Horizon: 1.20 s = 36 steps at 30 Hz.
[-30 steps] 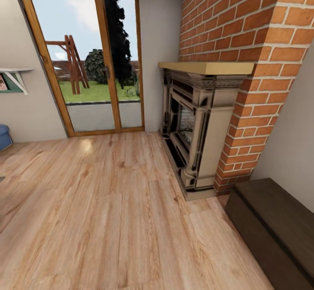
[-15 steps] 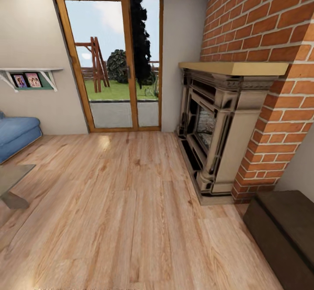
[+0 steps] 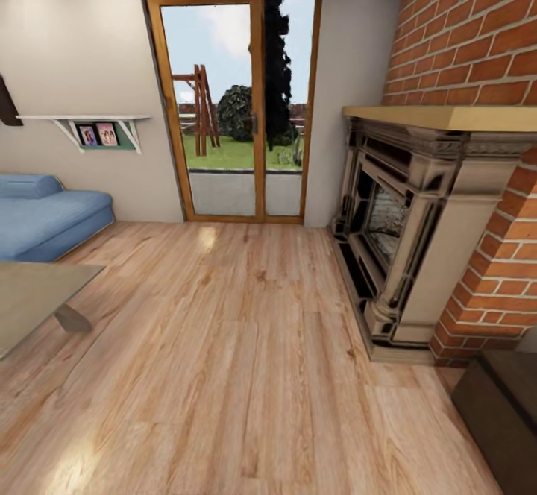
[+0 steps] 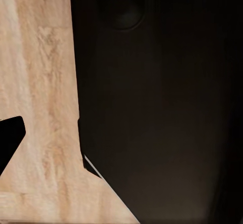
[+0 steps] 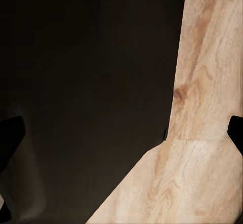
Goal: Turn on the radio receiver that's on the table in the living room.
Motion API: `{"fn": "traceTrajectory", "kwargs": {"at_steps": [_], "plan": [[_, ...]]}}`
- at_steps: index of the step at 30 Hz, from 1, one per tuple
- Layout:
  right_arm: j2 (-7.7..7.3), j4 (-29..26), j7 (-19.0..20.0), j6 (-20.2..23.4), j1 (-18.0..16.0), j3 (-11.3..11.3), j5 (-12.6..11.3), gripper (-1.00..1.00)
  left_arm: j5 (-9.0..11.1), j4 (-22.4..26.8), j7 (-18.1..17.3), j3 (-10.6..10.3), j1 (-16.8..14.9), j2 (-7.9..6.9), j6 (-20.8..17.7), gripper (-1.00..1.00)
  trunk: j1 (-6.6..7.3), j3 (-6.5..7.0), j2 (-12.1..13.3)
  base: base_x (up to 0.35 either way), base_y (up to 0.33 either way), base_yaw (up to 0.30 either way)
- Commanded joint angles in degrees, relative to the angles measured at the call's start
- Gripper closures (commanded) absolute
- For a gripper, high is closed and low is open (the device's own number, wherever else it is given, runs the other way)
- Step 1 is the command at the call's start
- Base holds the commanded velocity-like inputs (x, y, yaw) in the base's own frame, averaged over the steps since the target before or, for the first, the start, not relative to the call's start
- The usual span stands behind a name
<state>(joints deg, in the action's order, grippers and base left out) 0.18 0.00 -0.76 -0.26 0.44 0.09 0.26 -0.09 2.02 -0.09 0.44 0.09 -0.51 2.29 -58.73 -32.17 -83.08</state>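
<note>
Facing into the living room from the head view, across a light wood plank floor with nothing on it nearby

Low at the left edge, cut by the frame: one corner of the table, a glossy grey-brown surface on a slanted leg, bare on the part in view

Beyond it, against the pale wall: the end of a light-blue sofa; above that, a white bracket shelf with two small framed photos tucked beneath

Straight ahead: a wood-framed glass door, shut, giving onto grass, a dark tree and a wooden swing frame

To the right: a red brick wall with an ornate fireplace set against it under a pale wooden mantel; in the lower right corner, the end of a dark wooden cabinet, just beside the brick

Looking down through the left wrist view: plank floor beside the robot's own dark body, and one black fingertip at the picture's edge; the other lost against the dark, so cannot tell how wide the left jaws stand

Looking down through the right wrist view: the same dark body and floor, with black fingertips at opposite edges, so right jaws spread wide, holding nothing
</note>
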Motion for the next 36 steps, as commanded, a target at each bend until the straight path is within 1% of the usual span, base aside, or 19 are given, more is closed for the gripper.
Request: {"fn": "traceTrajectory", "kwargs": {"at_steps": [1,36], "plan": [[0.00,0.0,0.0,0.0,0.0,0.0,0.0,-1.00,0.0,0.0,0.0,0.0,0.0,0.01,0.0,-1.00,0.00,0.00,0.0,0.000,0.000,0.274],[0.00,0.0,0.0,0.0,0.0,0.0,-0.1,-1.00,0.0,0.0,0.0,0.0,0.0,0.02,0.0,-1.00,0.00,0.00,0.0,0.000,0.000,0.273]]}}
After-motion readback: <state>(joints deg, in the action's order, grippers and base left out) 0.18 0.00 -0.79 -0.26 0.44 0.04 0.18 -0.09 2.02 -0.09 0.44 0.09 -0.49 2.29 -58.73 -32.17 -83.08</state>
